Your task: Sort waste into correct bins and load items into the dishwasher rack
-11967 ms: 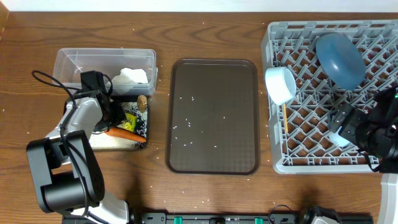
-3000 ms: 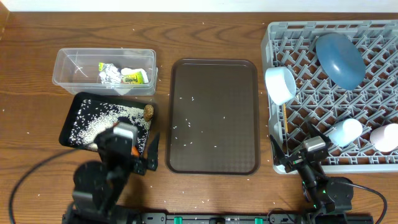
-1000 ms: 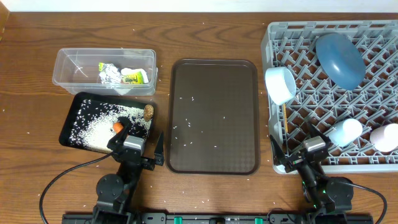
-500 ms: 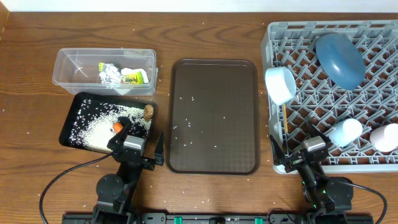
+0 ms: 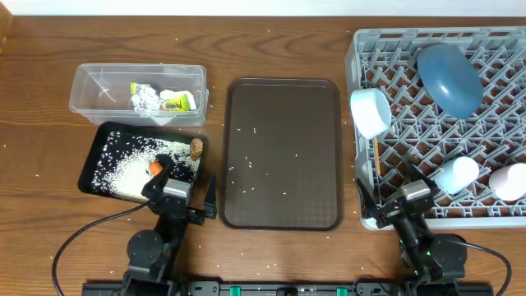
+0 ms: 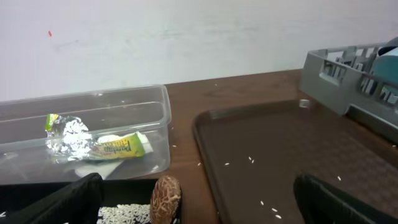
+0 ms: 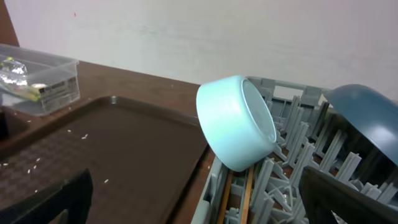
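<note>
The clear tub (image 5: pixel 103 84) holds crumpled foil (image 5: pixel 145 97), a yellow-green wrapper (image 5: pixel 177 102) and a white napkin (image 6: pixel 106 140). Rice (image 5: pixel 123 168), a brown lump (image 5: pixel 196 148) and an orange stick (image 5: pixel 154 168) lie in the black tray (image 5: pixel 92 156). The grey rack (image 5: pixel 493 43) carries the blue dish (image 5: pixel 449 78), the white bowl (image 5: pixel 371 112), two cups (image 5: pixel 457 174) and wooden sticks (image 7: pixel 249 186). My left gripper (image 5: pixel 182 185) rests open at the black tray's near edge, the lump (image 6: pixel 165 198) beyond its fingers (image 6: pixel 62 199). My right gripper (image 5: pixel 403 204) stands open and empty at the rack's near left corner.
A brown serving tray (image 5: pixel 282 152) with a few rice grains lies between the bins and the rack. Stray grains dot the wooden table. A white wall runs behind the table's far edge.
</note>
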